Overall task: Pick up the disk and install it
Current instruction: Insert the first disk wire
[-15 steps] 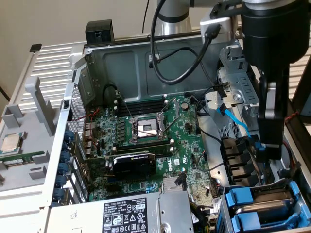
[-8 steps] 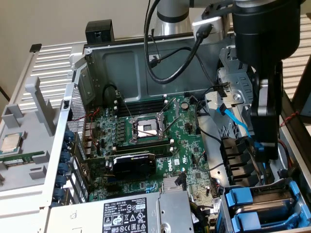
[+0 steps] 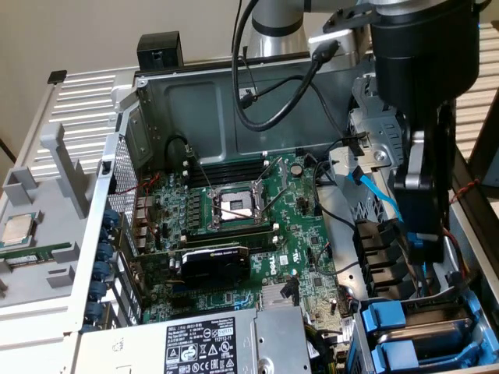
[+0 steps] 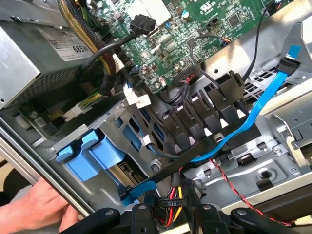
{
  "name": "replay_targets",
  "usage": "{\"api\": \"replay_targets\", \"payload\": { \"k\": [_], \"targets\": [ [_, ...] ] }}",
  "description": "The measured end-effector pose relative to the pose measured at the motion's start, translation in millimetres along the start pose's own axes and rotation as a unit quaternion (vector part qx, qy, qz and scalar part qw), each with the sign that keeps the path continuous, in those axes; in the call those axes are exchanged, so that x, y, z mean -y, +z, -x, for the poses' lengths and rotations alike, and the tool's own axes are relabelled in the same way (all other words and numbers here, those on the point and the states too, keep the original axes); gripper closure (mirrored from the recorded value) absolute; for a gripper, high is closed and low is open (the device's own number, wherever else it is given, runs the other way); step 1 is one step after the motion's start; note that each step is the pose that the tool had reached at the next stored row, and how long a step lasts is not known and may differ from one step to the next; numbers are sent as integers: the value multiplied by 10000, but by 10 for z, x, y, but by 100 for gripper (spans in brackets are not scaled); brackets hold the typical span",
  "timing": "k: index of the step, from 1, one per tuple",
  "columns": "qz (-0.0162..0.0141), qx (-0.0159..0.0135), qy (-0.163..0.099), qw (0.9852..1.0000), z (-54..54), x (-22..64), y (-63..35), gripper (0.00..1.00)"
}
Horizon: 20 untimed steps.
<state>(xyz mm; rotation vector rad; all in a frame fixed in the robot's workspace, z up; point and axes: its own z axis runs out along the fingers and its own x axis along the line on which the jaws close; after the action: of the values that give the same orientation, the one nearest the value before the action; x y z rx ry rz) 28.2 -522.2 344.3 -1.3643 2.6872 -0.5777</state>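
My black pincer (image 3: pixel 423 227) hangs over the drive-cage corner of the open grey steel computer case (image 3: pixel 195 101); whether it is open or closed, or grips anything, I cannot tell. Just below it lies a bundle of red, yellow and black power wires (image 4: pixel 173 207), near a flat light-blue data cable (image 4: pixel 253 112); both, I judge, are routed here to reach the drives. The disk (image 4: pixel 105 155), silver metal in a blue plastic carrier, appears seated in the cage, blue tabs facing outward for withdrawal; a second blue carrier sits just beside it, and which of the two is the task's I cannot tell. A person's hand (image 4: pixel 36 209) rests on the case edge, probably steadying it.
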Motion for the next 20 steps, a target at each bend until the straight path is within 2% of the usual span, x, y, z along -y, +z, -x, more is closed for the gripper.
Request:
{"api": "replay_targets", "payload": {
  "k": [2,5,11,17,20],
  "targets": [
    [10,-33,86,10000,2,-3,4,65],
    [19,-66,172,9998,11,-7,6,65],
    [26,-90,234,9997,61,0,11,65],
    [42,-155,391,9991,77,7,28,65],
    [46,-164,415,9990,103,22,40,65]
  ]
}}
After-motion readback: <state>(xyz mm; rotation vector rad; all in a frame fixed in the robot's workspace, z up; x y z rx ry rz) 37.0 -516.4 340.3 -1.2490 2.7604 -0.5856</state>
